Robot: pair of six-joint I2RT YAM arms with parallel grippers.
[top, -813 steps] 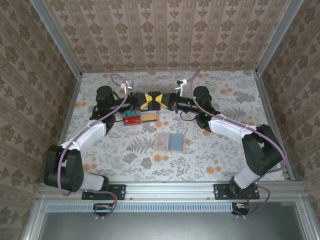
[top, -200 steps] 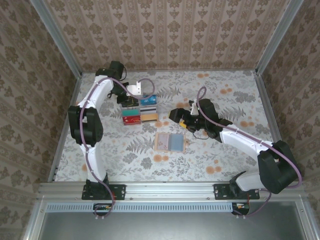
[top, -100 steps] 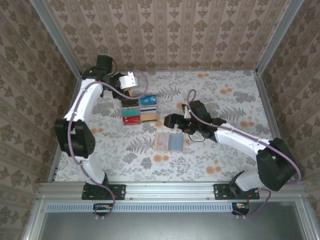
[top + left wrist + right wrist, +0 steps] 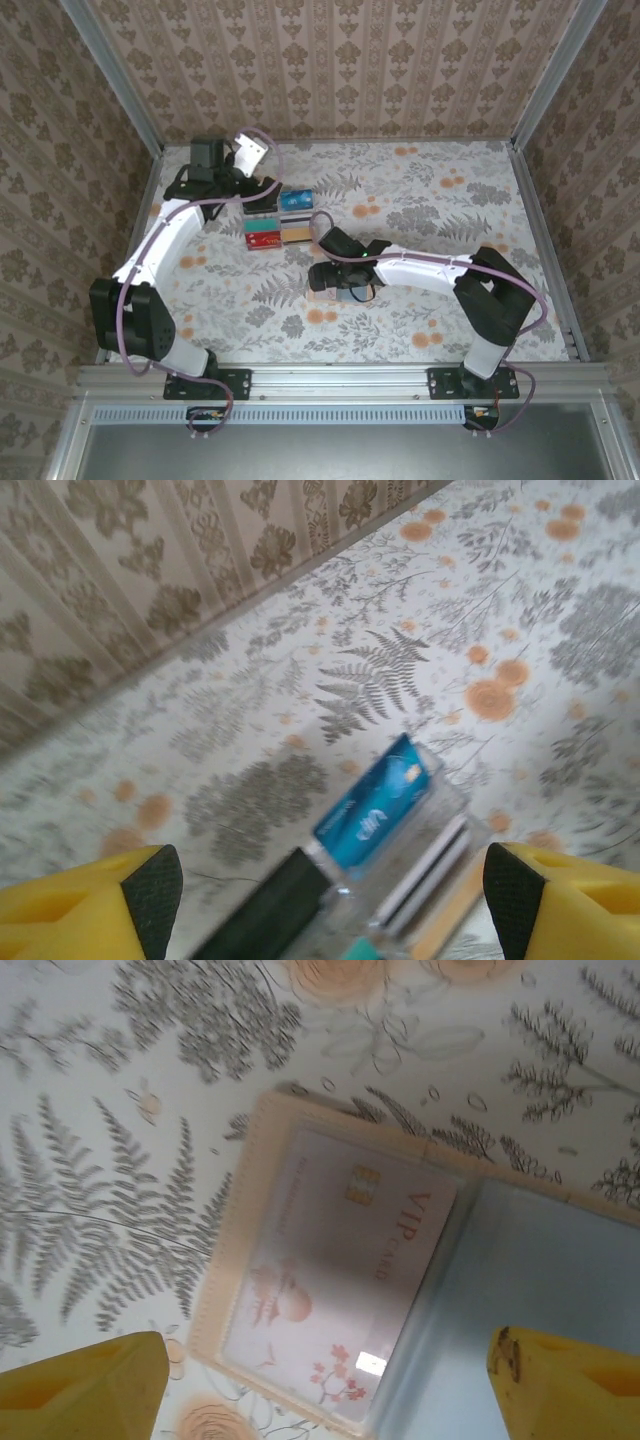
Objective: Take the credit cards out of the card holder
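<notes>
Right wrist view: the right gripper (image 4: 325, 1385) hovers, fingers wide apart, above the card holder (image 4: 530, 1280) lying open and flat mid-table; a glossy pale VIP card (image 4: 330, 1295) fills its tan-edged left half.

A tabletop (image 4: 455, 195) printed with grey ferns and orange flowers is enclosed by damask-papered walls (image 4: 330, 60); an aluminium rail (image 4: 340, 378) is seen at the bottom.

Tan-peach card holder (image 4: 217, 1260), blue-grey inner panel (image 4: 520, 1290); blue card (image 4: 372, 803); fern-and-orange-flower table (image 4: 250, 720).
</notes>
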